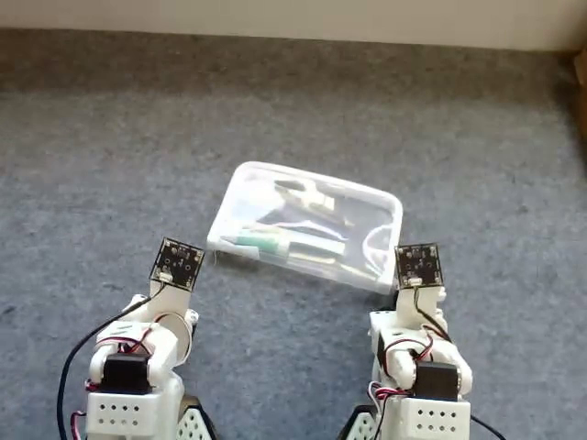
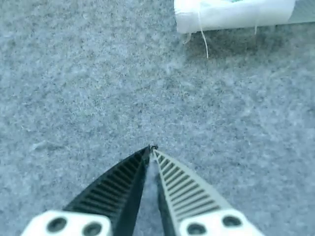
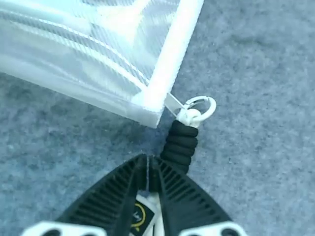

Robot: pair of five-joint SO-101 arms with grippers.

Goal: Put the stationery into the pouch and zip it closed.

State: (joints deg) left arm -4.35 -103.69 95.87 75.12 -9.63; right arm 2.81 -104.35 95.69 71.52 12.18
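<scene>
A translucent white pouch lies flat in the middle of the grey carpet, with stationery inside it, among it a green pen and dark items. My left gripper is shut, empty, and sits over bare carpet a short way from the pouch's near left corner. Just off the pouch's near right corner my right gripper is shut too. The zipper pull ring sticks out at that corner. Its black cord runs beside and under the right finger.
Grey carpet surrounds the pouch on all sides. Both arm bases stand at the near edge. A pale wall strip runs along the far side. A loose thread hangs from the pouch's left corner.
</scene>
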